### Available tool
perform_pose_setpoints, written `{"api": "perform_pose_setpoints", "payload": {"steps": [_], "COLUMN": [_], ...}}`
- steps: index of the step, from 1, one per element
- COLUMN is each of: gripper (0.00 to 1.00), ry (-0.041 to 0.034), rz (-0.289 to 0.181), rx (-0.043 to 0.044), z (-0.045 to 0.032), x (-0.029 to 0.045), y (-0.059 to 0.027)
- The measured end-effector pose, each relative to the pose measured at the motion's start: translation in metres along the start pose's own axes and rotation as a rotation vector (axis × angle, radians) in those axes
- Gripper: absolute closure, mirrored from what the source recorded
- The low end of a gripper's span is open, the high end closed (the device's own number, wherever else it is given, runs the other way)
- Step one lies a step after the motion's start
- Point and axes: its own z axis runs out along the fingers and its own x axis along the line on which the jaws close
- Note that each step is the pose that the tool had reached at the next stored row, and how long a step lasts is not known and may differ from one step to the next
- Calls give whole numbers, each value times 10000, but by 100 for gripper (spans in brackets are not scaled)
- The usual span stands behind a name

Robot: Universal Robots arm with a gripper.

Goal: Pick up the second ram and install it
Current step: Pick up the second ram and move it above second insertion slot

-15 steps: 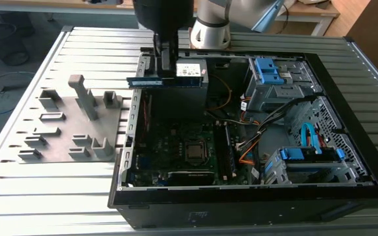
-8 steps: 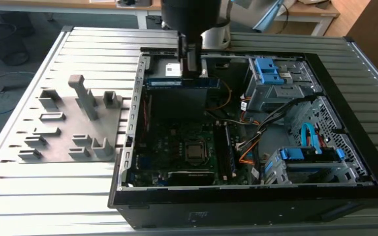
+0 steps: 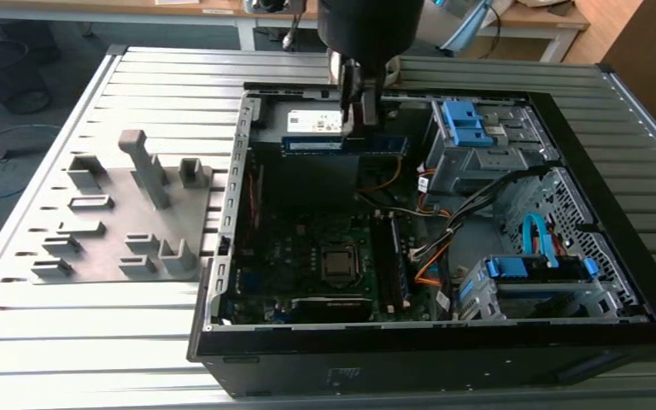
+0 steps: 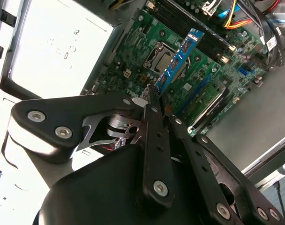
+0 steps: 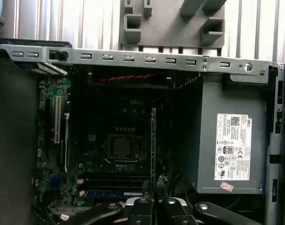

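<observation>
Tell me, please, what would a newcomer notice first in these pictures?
The gripper holds the second ram, a blue stick, above the open computer case in the exterior view. On the exterior view's left lies a grey fixture plate with upright blocks.

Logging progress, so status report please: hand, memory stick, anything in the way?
Hand shut on thin blue memory stick. Stick held over green motherboard, not seated. No obstruction seen below.

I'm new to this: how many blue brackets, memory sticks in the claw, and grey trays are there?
Blue brackets: 2
Ram in gripper: 1
Grey tray: 1
Total: 4
</observation>
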Motion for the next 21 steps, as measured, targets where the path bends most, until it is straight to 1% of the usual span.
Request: {"api": "perform_pose_setpoints", "payload": {"steps": [7,9,13,21], "gripper": [86,86,86,86], "ry": [-1,0,-3,-3], "rz": [0,0,3,5], "rx": [0,-5,-37,-58], "z": [0,4,17,46], "x": [0,2,11,86], "y": [-8,-36,-134,-227]}}
